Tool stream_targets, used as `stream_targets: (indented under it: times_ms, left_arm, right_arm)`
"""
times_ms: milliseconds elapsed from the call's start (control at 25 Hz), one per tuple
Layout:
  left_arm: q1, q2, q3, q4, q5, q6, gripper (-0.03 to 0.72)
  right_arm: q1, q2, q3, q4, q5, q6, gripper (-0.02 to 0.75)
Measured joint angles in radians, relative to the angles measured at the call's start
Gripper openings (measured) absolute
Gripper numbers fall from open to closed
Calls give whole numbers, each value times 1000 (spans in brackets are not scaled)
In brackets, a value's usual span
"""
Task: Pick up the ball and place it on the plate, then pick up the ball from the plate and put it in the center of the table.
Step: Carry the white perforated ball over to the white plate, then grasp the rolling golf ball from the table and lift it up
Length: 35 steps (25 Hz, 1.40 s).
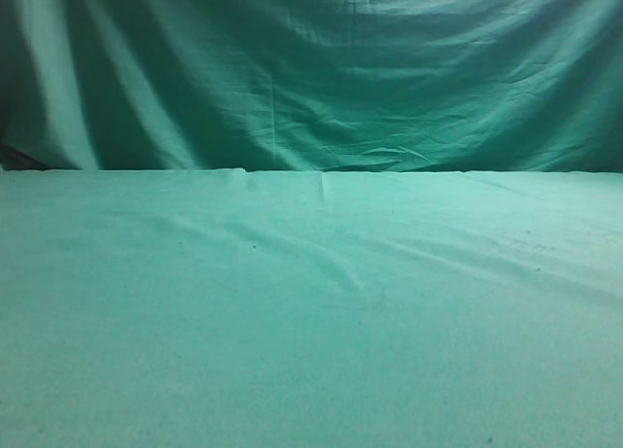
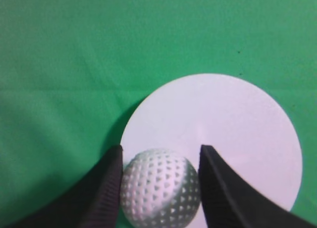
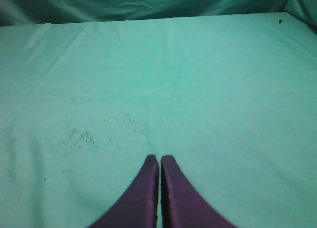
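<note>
In the left wrist view the white dimpled ball [image 2: 159, 188] sits between the two black fingers of my left gripper [image 2: 159, 149]. Both fingers touch its sides. The ball is over the near left edge of a round white plate [image 2: 233, 124], which lies on the green table [image 2: 74, 64]. I cannot tell whether the ball rests on the plate or is held just above it. My right gripper [image 3: 159, 158] is shut and empty, low over bare table cloth [image 3: 208, 89]. The exterior view shows only the table [image 1: 311, 321], with no ball, plate or gripper.
A darker green draped cloth backdrop [image 1: 311, 68] hangs behind the table's far edge and also shows at the top of the right wrist view [image 3: 124, 2]. The cloth has slight wrinkles and a few dark specks [image 3: 79, 136].
</note>
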Motion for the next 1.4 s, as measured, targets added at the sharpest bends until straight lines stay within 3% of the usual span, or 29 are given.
stream_targets:
  times_ms: [40, 200, 280, 440, 600, 720, 840, 1160, 1400]
  left_arm:
    - [0, 0, 0, 0, -2, 0, 309]
    - [0, 0, 0, -20, -8, 0, 561]
    - [0, 0, -2, -42, -29, 0, 647]
    - [-5, 1, -70, -130, 6, 18, 643]
    - [-69, -18, -163, -218, 94, 126, 364]
    - [-139, -67, -208, -282, 134, 202, 106]
    - [-203, -132, -220, -335, 138, 239, 0]
    - [-306, -320, -213, -401, 159, 262, 0]
    - [-366, -506, -66, -429, 58, 300, 0]
  right_arm:
    - [0, 0, 0, 0, 0, 0, 0]
    - [0, 0, 0, 0, 0, 0, 0]
    - [0, 0, 0, 0, 0, 0, 0]
    - [0, 0, 0, 0, 0, 0, 0]
    - [0, 0, 0, 0, 0, 0, 0]
    - [0, 0, 0, 0, 0, 0, 0]
    - [0, 0, 0, 0, 0, 0, 0]
    - [0, 0, 0, 0, 0, 0, 0]
    - [0, 0, 0, 0, 0, 0, 0]
